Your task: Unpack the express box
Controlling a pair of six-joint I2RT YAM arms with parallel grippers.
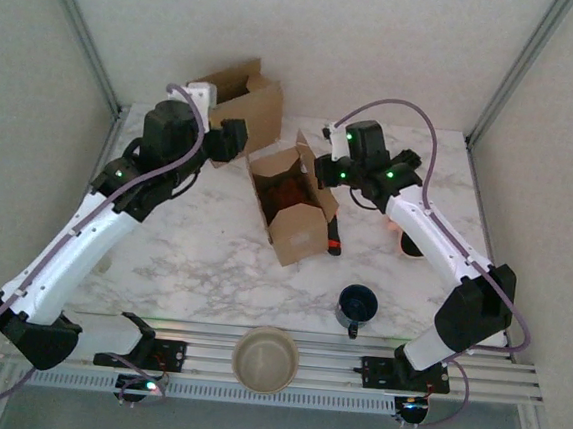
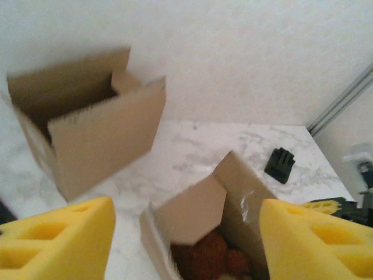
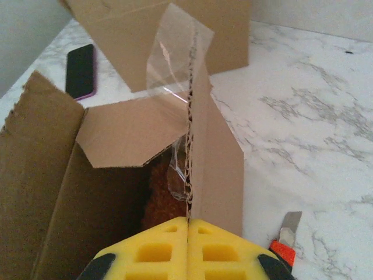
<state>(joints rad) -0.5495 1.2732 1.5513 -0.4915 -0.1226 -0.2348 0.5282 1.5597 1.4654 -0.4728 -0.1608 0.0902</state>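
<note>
Right pincer [image 3: 187, 224] clamps express box [image 3: 46, 175] flap edge; left pincer [image 2: 186, 227] agape near it, bare marble [image 3: 315, 116] beside

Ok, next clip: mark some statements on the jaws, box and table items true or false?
1. The right jaws pinch a flap of the centre box. True.
2. The left jaws grip the back box. False: they stand open, holding nothing.
3. The centre box is empty. False: a reddish-brown item lies inside.
4. A dark mug stands on the table near the right arm's base. True.
5. The knife is inside the centre box. False: the knife lies on the table beside it.
</note>
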